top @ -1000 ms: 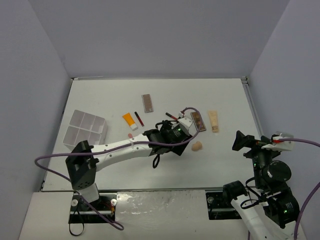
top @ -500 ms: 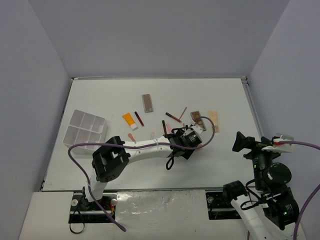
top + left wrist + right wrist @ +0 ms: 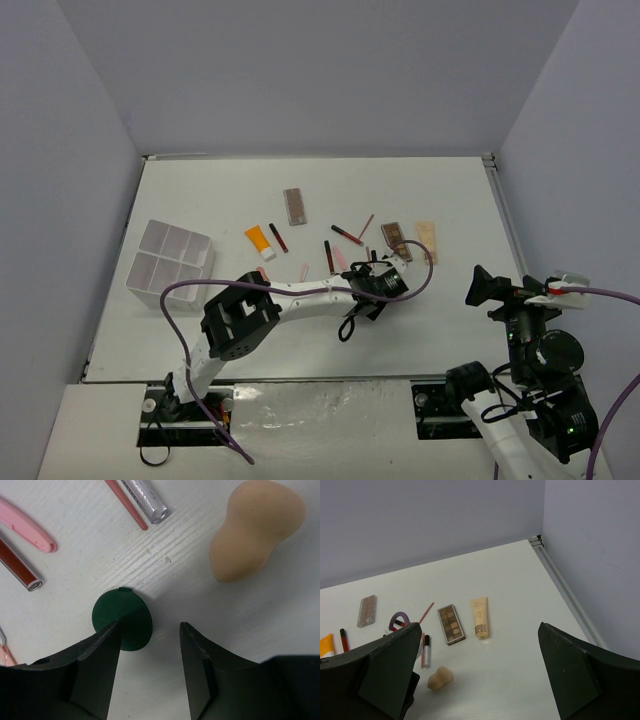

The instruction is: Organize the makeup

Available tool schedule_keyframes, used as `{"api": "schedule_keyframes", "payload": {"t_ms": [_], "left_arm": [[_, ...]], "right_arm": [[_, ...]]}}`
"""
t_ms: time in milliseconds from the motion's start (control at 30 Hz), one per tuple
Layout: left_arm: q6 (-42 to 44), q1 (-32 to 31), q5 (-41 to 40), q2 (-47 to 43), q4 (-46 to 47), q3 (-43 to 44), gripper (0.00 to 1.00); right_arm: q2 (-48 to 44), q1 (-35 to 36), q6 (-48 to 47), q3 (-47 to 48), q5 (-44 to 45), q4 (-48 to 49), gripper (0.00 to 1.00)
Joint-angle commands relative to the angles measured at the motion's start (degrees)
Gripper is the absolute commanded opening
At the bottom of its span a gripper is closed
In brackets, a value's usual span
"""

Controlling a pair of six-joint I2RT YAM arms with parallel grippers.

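My left gripper [image 3: 386,285] is open and empty, low over the table in the middle of the makeup. In the left wrist view [image 3: 150,624] a dark green disc [image 3: 121,620] lies flat, partly under the left finger. The beige sponge [image 3: 255,527] lies beyond the right finger. A pink stick [image 3: 27,527] and a dark-red stick [image 3: 17,570] lie at the left. A brown palette [image 3: 396,240] and a beige tube [image 3: 428,241] lie just behind the gripper. An orange tube [image 3: 258,241] and a second palette [image 3: 295,206] lie further left. My right gripper [image 3: 490,285] is wide open, raised at the right.
The white six-compartment box [image 3: 170,260] stands at the left edge of the table. The left arm's purple cable [image 3: 425,262] loops over the brown palette. The right wrist view shows the sponge [image 3: 440,677], palette [image 3: 451,624] and tube [image 3: 480,617], with the table's right rail [image 3: 565,587].
My left gripper has moved right and towards me, away from the palette, to over the green disc beside the sponge. Its elbow swung right. The right arm has not moved.
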Motion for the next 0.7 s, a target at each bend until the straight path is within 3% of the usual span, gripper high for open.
{"api": "schedule_keyframes", "payload": {"t_ms": [0, 500, 667], "left_arm": [[-0.95, -0.21, -2.35, -1.46, -0.20, 3.88, 0.46], [-1.65, -0.12, -4.54, -0.80, -2.35, 4.02, 0.29], [-1.71, -0.07, -4.73, -1.59, -3.58, 4.29, 0.06]], "right_arm": [[0.36, -0.16, 0.59, -0.21, -0.31, 5.23, 1.00], [-0.38, -0.16, 0.59, -0.64, -0.35, 5.58, 1.00], [-0.47, -0.16, 0.59, -0.61, -0.26, 5.63, 1.00]]}}
